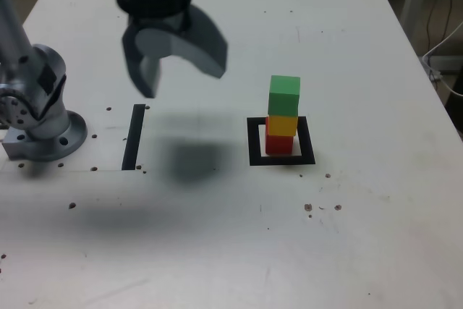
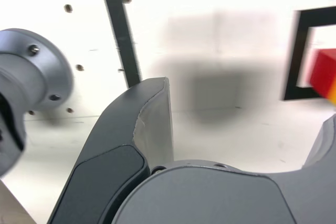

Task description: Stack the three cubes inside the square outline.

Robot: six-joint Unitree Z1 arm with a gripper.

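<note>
1. My tool (image 1: 182, 70) hangs wide open and empty, well apart from the stack.
2. Green cube (image 1: 284, 95) on yellow cube (image 1: 282, 125) on red cube (image 1: 278, 143) — inside the square outline (image 1: 281, 159).
3. Probably light, rigid blocks — I'd pinch opposite flat sides.

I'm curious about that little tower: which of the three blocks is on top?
The green block. It sits highest, slightly askew, on the yellow block, which rests on the red block at the bottom.

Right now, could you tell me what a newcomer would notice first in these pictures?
A three-cube tower stands in the square outline: green cube on yellow cube on red cube. The gripper hangs above the table on the exterior view's left, jaws open and empty.
</note>
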